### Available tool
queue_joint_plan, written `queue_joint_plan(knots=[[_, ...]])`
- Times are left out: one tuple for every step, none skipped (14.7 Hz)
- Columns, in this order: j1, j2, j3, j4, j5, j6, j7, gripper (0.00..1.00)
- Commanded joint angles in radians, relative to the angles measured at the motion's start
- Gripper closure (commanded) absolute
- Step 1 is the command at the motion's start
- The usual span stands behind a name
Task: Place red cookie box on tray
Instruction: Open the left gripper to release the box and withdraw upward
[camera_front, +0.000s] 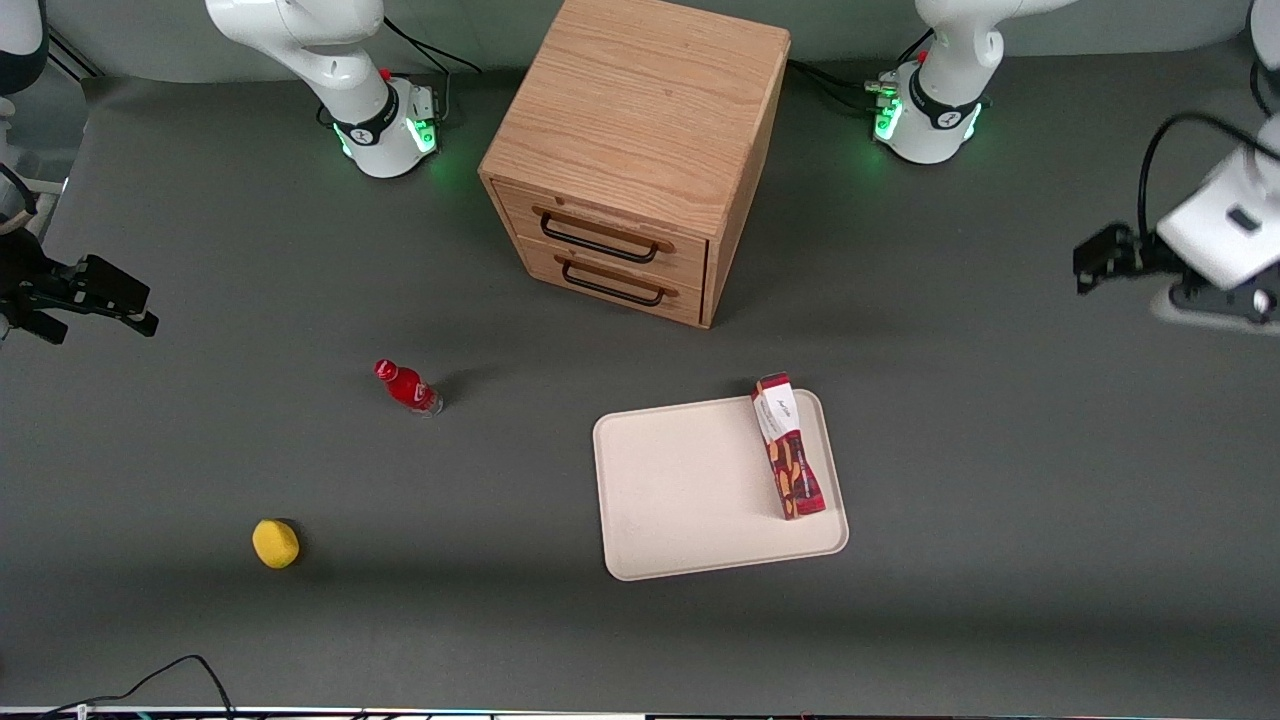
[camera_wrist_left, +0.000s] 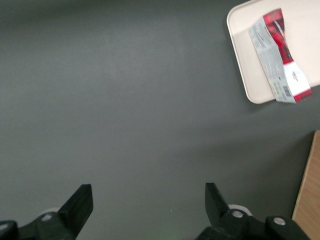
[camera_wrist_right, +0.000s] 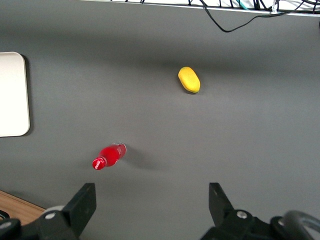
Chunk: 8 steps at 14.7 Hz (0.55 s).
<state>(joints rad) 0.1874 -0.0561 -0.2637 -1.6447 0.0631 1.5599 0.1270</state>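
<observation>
red cookie box (camera_front: 788, 446) lay on the tray (camera_front: 690, 500), white end over its rim; claw (camera_wrist_left: 149, 200) hung spread and empty, well apart from the tray.

The working arm was glossy white with rounded links, and its base (camera_front: 925, 115) carried a dark band, a small red button and a green glowing light, with black cables trailing from it. A white boxy wrist block with a dark slot and a looping black cable sat above the black gripper (camera_front: 1098, 260). Its fingers (camera_wrist_left: 77, 207) were matte black wedges, standing wide apart over bare table toward the working arm's end, each mounted with a silver screw.
</observation>
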Motion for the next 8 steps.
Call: queue_joint_plan(knots=[[0.017, -0.137, 0.026, -0.143, -0.039, 0.035, 0.063, 0.00], [0.017, -0.172, 0.040, -0.179, -0.048, 0.043, 0.066, 0.00], [0.015, -0.185, 0.056, -0.185, -0.071, 0.037, 0.085, 0.00], [0.015, -0.182, 0.066, -0.164, -0.080, 0.022, 0.100, 0.00], [0.017, -0.177, 0.066, -0.136, -0.080, -0.003, 0.114, 0.00], [0.014, -0.168, 0.066, -0.109, -0.077, -0.018, 0.149, 0.00], [0.012, -0.156, 0.064, -0.075, -0.075, -0.032, 0.166, 0.00], [0.006, -0.136, 0.063, -0.037, -0.074, -0.049, 0.160, 0.00]])
